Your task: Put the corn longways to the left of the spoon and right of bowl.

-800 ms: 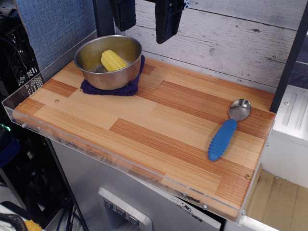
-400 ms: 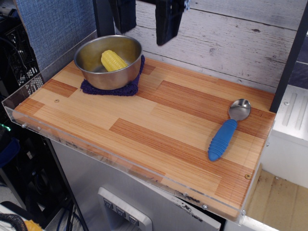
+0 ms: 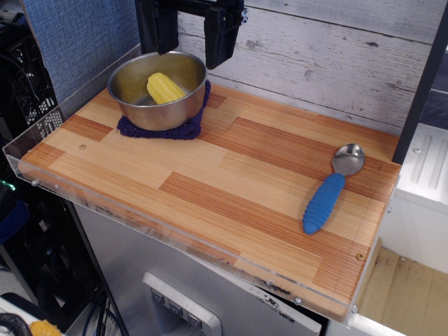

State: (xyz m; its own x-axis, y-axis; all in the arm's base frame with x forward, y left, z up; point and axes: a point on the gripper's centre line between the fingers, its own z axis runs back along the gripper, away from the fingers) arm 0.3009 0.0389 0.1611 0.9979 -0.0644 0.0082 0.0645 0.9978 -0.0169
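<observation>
The yellow corn [image 3: 164, 87] lies inside the steel bowl [image 3: 133, 105] at the back left of the wooden board. The bowl stands on a dark blue cloth [image 3: 182, 129]. The spoon [image 3: 332, 189], with a shiny metal head and a ribbed blue handle, lies near the board's right edge, head toward the back. My black gripper [image 3: 190, 50] hangs open above the bowl's back rim, one finger on each side, holding nothing. It is above and just behind the corn.
The wooden board [image 3: 231, 175] has a clear plastic rim along its front and left edges. A white plank wall stands behind it. A dark post [image 3: 420, 91] rises at the right. Black crates stand off the left side.
My gripper has moved left and a little lower, from right of the bowl to over its back rim. The corn, bowl and spoon have not moved.
</observation>
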